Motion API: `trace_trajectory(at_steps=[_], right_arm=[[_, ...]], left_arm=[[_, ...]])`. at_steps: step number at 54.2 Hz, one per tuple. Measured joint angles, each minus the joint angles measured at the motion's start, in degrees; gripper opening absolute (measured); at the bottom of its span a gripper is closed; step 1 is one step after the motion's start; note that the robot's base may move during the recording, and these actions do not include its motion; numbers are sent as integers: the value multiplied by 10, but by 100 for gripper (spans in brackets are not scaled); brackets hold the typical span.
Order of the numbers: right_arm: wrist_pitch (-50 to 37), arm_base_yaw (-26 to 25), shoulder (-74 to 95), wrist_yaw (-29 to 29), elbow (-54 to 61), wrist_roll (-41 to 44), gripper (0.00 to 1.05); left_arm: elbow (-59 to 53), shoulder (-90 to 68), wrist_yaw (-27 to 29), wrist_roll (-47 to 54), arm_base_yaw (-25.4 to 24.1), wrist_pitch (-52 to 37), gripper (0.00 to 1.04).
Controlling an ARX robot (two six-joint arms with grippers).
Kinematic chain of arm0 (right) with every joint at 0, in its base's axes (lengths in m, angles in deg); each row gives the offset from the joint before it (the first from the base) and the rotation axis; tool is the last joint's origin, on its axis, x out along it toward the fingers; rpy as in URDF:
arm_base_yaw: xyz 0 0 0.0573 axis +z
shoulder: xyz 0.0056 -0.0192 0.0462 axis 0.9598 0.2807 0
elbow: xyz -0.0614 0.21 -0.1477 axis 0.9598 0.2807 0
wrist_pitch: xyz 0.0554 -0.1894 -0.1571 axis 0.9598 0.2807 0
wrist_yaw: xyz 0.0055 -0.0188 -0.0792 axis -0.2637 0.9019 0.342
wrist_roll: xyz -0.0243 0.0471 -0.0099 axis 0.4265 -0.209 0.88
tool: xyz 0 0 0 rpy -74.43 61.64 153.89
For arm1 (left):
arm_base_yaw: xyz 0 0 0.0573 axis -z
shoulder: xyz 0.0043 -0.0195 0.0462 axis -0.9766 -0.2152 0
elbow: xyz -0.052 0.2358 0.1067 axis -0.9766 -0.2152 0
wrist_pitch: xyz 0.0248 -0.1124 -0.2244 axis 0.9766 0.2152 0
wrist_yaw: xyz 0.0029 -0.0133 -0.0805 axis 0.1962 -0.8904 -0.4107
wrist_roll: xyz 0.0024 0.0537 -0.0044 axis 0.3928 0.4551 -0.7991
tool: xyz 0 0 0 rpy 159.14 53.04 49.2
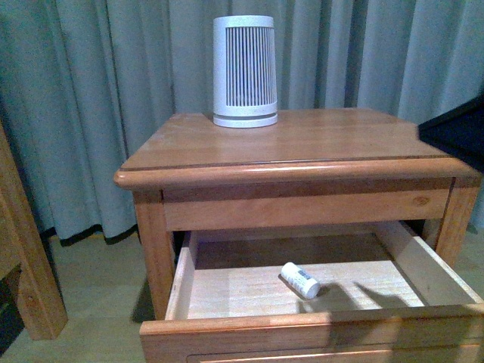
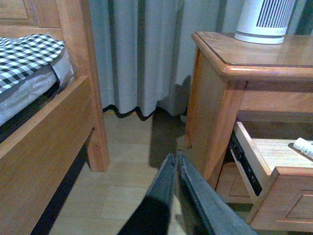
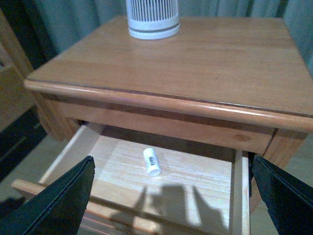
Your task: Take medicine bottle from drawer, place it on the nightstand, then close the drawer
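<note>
The small white medicine bottle (image 1: 300, 280) lies on its side on the floor of the drawer (image 1: 180, 281), which stands pulled well out of the nightstand (image 1: 302, 144). In the right wrist view, my right gripper (image 3: 171, 159) hangs open above the drawer (image 3: 205, 176). Its dark fingers (image 3: 63, 200) are spread wide on either side of the bottle (image 3: 152, 161) without touching it. My left gripper (image 2: 175, 156) is shut on nothing, low over the floor beside the nightstand (image 2: 254, 54). One end of the bottle (image 2: 304, 147) shows in that view.
A white ribbed appliance (image 1: 243, 72) stands at the back of the nightstand top. A wooden bed frame (image 2: 49, 132) with checked bedding is to the left, with a strip of bare floor (image 2: 132, 161) between. Grey curtains (image 1: 91, 91) hang behind.
</note>
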Motion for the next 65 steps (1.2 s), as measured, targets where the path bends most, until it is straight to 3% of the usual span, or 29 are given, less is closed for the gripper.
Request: trace_trajectory(at_steps=[14, 26, 46, 65], right_arm=[[-43, 54, 297, 95, -123, 53, 98], [-37, 99, 438, 112, -209, 60, 98], [-30, 113, 540, 114, -296, 72, 98], [-53, 121, 584, 101, -308, 75, 98]], left_arm=[[0, 0, 0, 0, 0, 0, 62], [0, 0, 0, 1, 0, 0, 99], [0, 0, 0, 1, 0, 0, 98], [0, 0, 0, 1, 0, 0, 98]])
